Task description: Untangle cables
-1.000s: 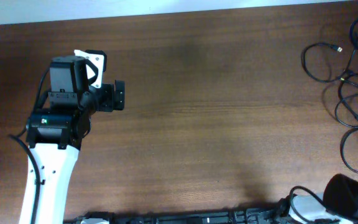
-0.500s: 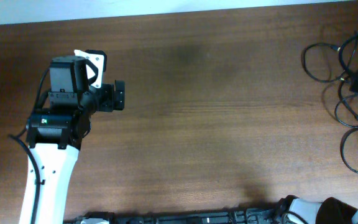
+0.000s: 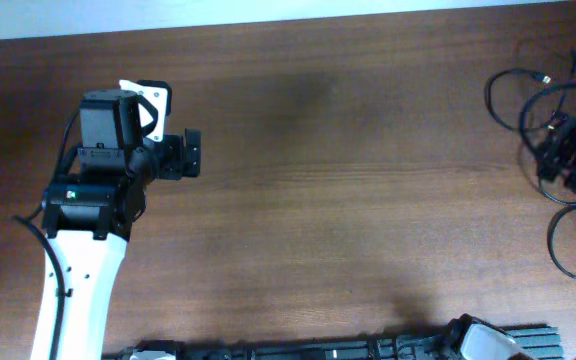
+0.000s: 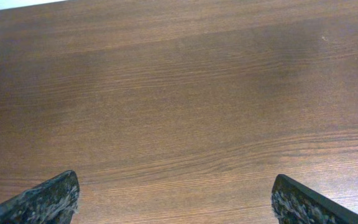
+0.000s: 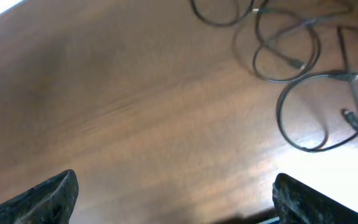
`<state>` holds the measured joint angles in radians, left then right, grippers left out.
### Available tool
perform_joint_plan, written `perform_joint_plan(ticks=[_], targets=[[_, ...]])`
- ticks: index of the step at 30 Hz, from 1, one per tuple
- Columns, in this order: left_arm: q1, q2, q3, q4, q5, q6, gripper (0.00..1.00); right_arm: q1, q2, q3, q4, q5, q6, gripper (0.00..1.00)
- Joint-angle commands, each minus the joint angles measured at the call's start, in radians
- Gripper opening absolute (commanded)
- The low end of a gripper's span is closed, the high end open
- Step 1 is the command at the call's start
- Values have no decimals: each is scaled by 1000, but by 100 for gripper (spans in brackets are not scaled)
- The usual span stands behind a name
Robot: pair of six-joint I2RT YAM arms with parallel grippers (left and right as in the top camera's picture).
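Two end effectors are in view. The left end effector (image 3: pixel 192 153) hangs over the left part of the brown wooden table (image 3: pixel 348 200), its jaws spread wide with nothing between them. Its wrist view shows only two dark fingertips in the bottom corners and bare wood between.

The right end effector (image 5: pixel 176 202) is also spread wide and holds nothing. In the overhead view it is a dark, blurred shape at the far right edge, lying over the cables (image 5: pixel 309 76), so whether it touches them cannot be told.

The cables are thin and black and lie in loose loops near the table's right edge, well apart from the left end effector. The right wrist view shows three full loops and part of a fourth cut off at the top, with three small plug ends visible. How many separate cables there are cannot be made out, since the loops cross one another and run out of frame on the right.
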<state>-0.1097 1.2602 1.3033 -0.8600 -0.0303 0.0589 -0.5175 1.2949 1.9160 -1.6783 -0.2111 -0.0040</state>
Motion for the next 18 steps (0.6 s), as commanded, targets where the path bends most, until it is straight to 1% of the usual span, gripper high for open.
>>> perform_joint_plan(ticks=[1,6,10,18], targets=[[3,-10,7,3,-3,-10,99,0,-81,-172,57,-19,-6,99],[3,-10,7,2,-3,-10,99,0,-211,-418,187,-94,-9,99],[3,-10,7,2,-3,-10,99,0,-279,-573,275,-119,-19,99],[3,-10,7,2,-3,-10,99,0,-328,-766,393,-174,-45,99]])
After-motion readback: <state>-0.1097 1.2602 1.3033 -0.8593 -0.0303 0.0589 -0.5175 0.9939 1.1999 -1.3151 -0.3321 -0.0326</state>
